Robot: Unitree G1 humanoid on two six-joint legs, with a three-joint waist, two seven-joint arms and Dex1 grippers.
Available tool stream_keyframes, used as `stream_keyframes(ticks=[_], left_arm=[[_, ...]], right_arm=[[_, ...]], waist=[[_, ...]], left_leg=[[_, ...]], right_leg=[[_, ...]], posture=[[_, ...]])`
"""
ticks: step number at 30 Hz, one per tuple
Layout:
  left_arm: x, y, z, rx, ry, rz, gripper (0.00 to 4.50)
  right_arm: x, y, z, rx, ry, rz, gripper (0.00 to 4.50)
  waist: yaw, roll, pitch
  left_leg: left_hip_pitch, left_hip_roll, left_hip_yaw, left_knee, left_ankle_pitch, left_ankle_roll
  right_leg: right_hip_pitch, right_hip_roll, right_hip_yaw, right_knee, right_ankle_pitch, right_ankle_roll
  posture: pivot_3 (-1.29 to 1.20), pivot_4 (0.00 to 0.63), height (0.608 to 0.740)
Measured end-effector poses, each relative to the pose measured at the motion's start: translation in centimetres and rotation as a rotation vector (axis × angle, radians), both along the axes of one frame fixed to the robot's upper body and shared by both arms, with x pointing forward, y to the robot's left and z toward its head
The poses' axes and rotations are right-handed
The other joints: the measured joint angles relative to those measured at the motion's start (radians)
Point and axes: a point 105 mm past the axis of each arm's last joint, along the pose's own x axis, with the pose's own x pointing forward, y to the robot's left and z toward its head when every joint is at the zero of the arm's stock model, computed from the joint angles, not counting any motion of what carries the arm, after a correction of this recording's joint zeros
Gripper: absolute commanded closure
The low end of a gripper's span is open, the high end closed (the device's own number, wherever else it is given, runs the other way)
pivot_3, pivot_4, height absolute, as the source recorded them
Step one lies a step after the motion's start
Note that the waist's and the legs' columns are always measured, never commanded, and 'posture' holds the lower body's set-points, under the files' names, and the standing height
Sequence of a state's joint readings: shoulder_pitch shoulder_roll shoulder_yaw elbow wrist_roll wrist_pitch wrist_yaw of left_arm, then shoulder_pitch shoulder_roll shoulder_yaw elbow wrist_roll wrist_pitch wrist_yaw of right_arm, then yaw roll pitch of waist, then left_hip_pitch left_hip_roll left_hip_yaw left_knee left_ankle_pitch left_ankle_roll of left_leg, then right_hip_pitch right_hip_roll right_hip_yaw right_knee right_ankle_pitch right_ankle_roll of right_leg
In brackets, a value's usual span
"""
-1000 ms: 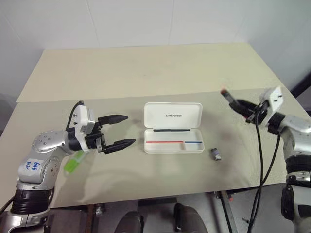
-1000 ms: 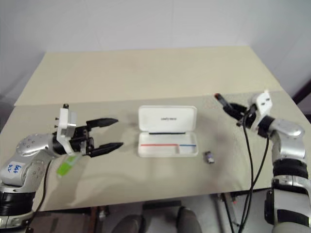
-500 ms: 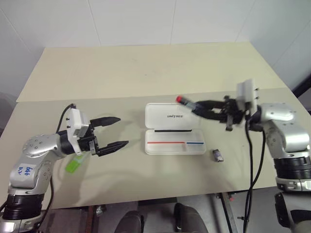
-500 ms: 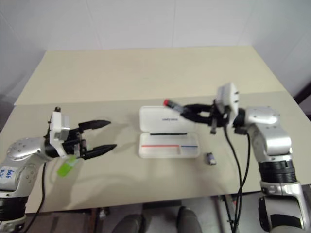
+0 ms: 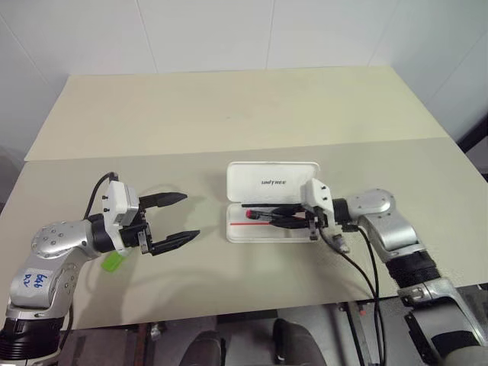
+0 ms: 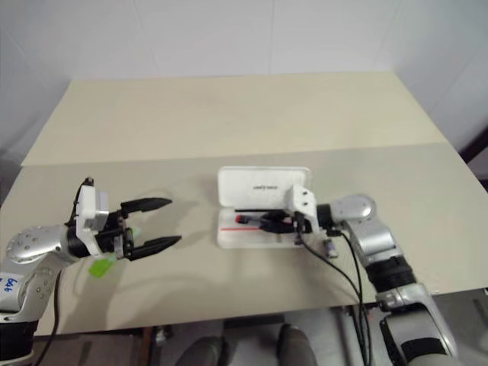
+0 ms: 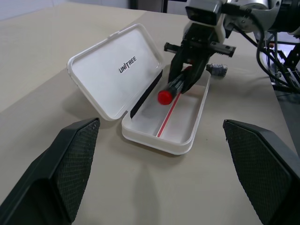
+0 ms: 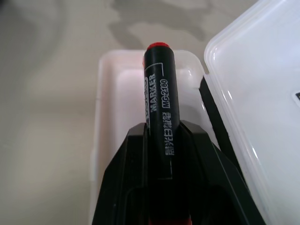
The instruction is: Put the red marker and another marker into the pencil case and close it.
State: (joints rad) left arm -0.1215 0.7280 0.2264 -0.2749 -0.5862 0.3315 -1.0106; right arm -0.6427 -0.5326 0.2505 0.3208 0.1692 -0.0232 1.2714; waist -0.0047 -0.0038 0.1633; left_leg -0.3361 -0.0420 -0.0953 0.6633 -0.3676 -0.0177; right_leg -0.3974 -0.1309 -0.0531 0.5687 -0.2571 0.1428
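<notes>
While the right gripper point(image 5: 284, 219) pinches the red marker point(image 7: 175, 87) by its black middle, it holds it low over the tray of the open pencil case point(image 5: 238, 232), which sits near the middle of the table point(image 5: 229, 114). The marker looks light, hard and smooth, so a grip around the middle should keep it from tipping or slipping. The left gripper point(image 5: 177, 217) is spread wide and holds nothing. The green highlighter point(image 5: 112, 262) lies by the table's left front edge; it looks flat and light, best pinched across its thin sides.
</notes>
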Motion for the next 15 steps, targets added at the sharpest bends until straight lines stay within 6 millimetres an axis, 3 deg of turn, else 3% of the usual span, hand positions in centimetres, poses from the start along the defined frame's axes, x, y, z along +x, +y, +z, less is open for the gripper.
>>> stream_keyframes(ticks=[4,15], left_arm=[[0.11,0.00,0.01,-0.003,-0.001,0.011,0.00],[-0.13,-0.41,0.08,-0.005,-0.008,0.005,0.00]], right_arm=[[0.64,0.33,0.30,-0.026,-0.071,0.018,3.90],[0.33,0.44,0.13,-0.029,-0.079,0.056,0.05]], waist=[[0.001,0.000,0.000],[-0.001,0.000,0.000]], left_leg=[[0.000,0.000,-0.001,0.000,0.000,0.000],[0.000,0.000,-0.001,0.000,0.000,0.000]], right_leg=[[0.000,0.000,-0.001,0.001,0.000,0.000],[0.000,0.000,-0.001,0.001,0.000,0.000]], posture=[[0.00,0.150,0.740],[0.00,0.150,0.740]])
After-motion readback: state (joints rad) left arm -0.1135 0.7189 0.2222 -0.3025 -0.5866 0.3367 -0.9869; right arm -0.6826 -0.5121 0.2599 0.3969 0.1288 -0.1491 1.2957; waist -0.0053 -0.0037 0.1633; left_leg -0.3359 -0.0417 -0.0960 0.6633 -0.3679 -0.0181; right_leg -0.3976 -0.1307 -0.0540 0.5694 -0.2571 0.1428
